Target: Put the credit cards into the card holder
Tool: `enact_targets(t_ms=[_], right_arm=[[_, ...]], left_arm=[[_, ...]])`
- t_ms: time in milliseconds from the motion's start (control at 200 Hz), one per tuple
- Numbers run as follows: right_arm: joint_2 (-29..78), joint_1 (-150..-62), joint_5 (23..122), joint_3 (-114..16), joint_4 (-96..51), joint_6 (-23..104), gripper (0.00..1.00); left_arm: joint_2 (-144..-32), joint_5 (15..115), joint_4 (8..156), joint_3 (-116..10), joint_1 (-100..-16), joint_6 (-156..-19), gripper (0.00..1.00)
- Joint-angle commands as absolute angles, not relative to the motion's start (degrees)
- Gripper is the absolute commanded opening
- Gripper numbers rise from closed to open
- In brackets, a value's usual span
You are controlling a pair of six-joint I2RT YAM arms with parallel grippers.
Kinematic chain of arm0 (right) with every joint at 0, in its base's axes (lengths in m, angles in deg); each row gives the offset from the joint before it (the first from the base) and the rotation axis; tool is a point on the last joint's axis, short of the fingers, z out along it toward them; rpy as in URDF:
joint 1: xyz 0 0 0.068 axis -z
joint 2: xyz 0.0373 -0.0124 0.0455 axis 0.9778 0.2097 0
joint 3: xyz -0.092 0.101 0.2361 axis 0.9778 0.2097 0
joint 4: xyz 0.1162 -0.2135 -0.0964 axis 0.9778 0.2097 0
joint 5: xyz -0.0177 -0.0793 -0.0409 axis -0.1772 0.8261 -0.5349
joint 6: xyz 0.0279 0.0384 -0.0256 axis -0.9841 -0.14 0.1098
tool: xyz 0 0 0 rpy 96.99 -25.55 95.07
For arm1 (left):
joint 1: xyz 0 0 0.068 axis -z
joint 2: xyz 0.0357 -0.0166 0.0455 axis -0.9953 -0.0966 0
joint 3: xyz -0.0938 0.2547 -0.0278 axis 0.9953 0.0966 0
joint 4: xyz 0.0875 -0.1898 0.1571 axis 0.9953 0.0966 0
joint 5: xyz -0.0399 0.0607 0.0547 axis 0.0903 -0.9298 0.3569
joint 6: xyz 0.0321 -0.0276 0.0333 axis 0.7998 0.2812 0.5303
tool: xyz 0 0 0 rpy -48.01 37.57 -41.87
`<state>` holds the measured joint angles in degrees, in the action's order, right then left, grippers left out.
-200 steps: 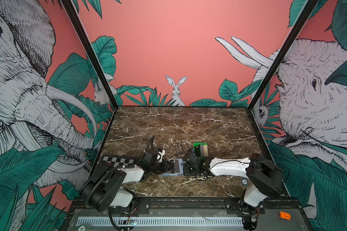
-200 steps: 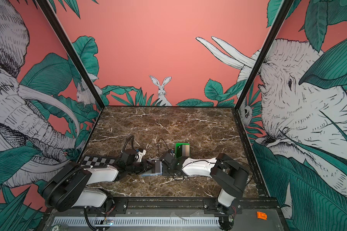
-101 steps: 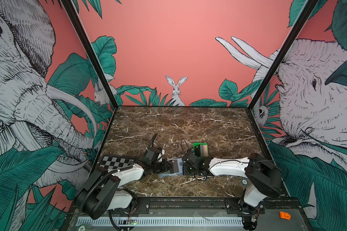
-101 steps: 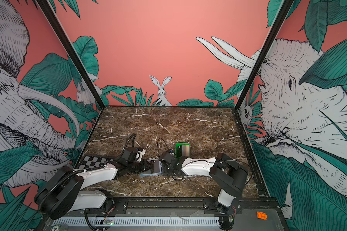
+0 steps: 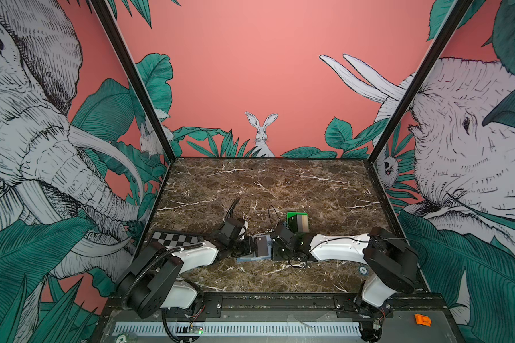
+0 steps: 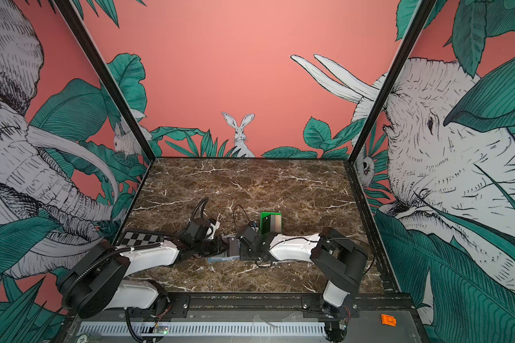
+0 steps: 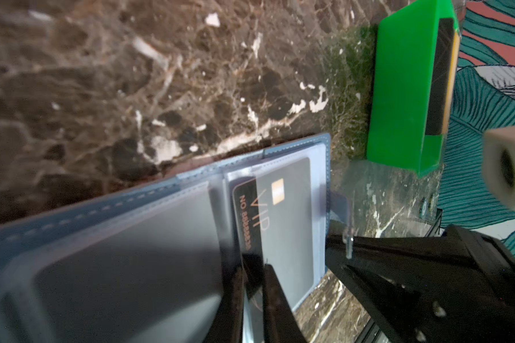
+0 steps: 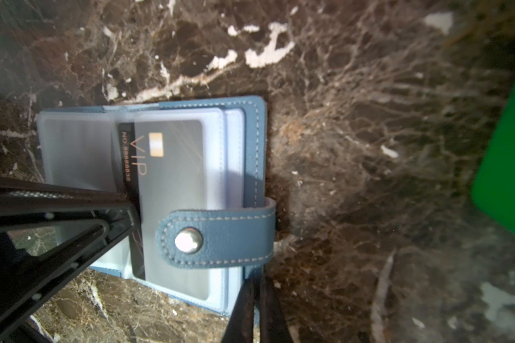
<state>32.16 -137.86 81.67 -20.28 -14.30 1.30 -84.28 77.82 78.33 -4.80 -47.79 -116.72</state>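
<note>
The slate-blue card holder (image 5: 252, 259) (image 8: 254, 154) lies open on the marble between both grippers. A black VIP credit card (image 7: 286, 213) (image 8: 173, 178) sits mostly inside a clear sleeve, its lettered edge still sticking out. My left gripper (image 7: 254, 267) (image 5: 249, 247) is slightly open at that edge. My right gripper (image 8: 256, 282) (image 5: 272, 250) is shut on the card holder's blue cover edge, beside the snap tab (image 8: 214, 237). More credit cards, grey and tan (image 5: 302, 222) (image 7: 440, 80), stand in the green tray.
The green tray (image 5: 292, 214) (image 7: 405, 89) stands just behind the right gripper. A checkerboard plate (image 5: 173, 237) lies at the left, partly under the left arm. A small round token (image 5: 363, 269) lies by the right arm's base.
The left arm has swung, and its jaws have narrowed at the card's edge. The right arm has not moved.
</note>
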Motion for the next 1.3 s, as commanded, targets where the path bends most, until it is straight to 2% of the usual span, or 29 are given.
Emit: enact_targets(t_ms=[0,560,955,1295], right_arm=[[35.2,-138.1,81.5,-19.0,-11.8,1.4,0.08],[34.7,-138.1,81.7,-18.4,-12.0,1.2,0.07],[30.9,-138.2,82.8,-17.3,-12.3,1.2,0.05],[28.7,-138.0,79.3,-13.3,-25.0,-0.4,0.08]], left_arm=[[-85.4,77.4,78.3,-5.2,-46.7,-117.5,0.15],[-85.9,81.7,70.6,-3.4,-46.1,-119.7,0.17],[-81.0,75.2,82.3,-3.4,-45.9,-116.8,0.14],[-78.0,75.9,83.3,-3.5,-45.7,-116.5,0.14]])
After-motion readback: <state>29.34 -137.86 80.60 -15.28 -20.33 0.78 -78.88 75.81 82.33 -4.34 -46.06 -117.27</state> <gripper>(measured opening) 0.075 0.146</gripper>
